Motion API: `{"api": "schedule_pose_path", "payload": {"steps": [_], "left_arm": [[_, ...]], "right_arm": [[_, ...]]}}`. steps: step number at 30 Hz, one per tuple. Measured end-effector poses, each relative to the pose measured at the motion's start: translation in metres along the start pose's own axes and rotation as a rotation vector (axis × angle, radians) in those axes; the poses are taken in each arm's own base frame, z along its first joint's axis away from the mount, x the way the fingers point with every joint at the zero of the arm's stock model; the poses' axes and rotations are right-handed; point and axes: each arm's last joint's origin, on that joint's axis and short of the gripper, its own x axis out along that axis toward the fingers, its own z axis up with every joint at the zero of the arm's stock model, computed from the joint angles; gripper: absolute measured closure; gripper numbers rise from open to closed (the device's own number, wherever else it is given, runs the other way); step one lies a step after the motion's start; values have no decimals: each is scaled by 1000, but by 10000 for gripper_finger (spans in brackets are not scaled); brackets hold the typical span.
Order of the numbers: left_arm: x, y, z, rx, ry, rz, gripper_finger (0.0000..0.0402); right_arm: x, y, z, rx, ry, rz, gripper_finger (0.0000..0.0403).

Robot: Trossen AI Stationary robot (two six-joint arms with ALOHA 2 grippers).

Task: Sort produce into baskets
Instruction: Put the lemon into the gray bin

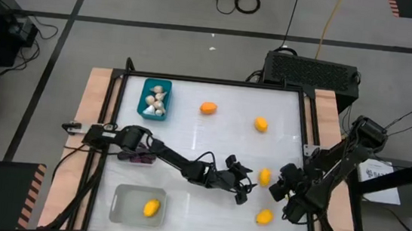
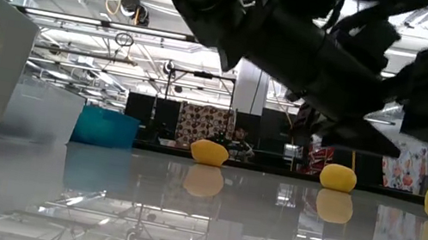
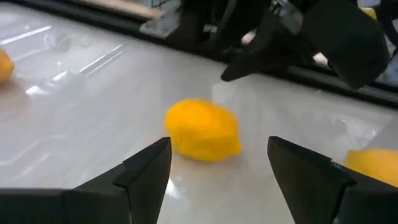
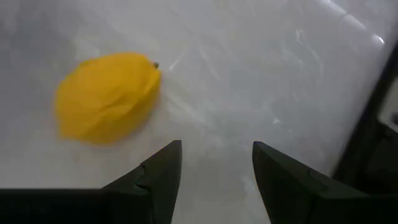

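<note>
White glossy table, wood edging, black box with cables at the far edge; grey taped floor around, open workshop room behind in the low view.

Teal bin far left on the table, holding whitish garlic bulbs. Pale translucent bin near left, one lemon already inside. Four more lemons loose on the table: one just past the teal bin, one far right, one mid-right, one near right. Something dark purple under the left arm's base, likely eggplant, cannot tell for sure.

Left hand reached far across to the right half, low over the table, fingers apart, empty, aimed at the mid-right lemon just ahead of the tips, not yet around it. Right hand close by on the other side of that same lemon, fingers apart, empty; a lemon just beside and ahead of its fingers in the right wrist view, not between them.

Step in hand, judged: approach for a lemon pick, sorting partly done. Next move calls for easing the right hand forward until the lemon sits between the fingers, then closing, lifting, carrying to the pale bin. Risk: both hands crowding one spot, possible clash; round lemon may roll off.
</note>
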Motion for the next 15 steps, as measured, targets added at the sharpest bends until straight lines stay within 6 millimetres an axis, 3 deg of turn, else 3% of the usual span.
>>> {"api": "schedule_pose_path", "payload": {"steps": [6, 15], "left_arm": [[2, 6, -2, 93, 36, 19, 127], [3, 7, -11, 133, 111, -60, 127]], "right_arm": [[27, -4, -8, 43, -23, 58, 271], [28, 6, -10, 44, -72, 190, 370]]}}
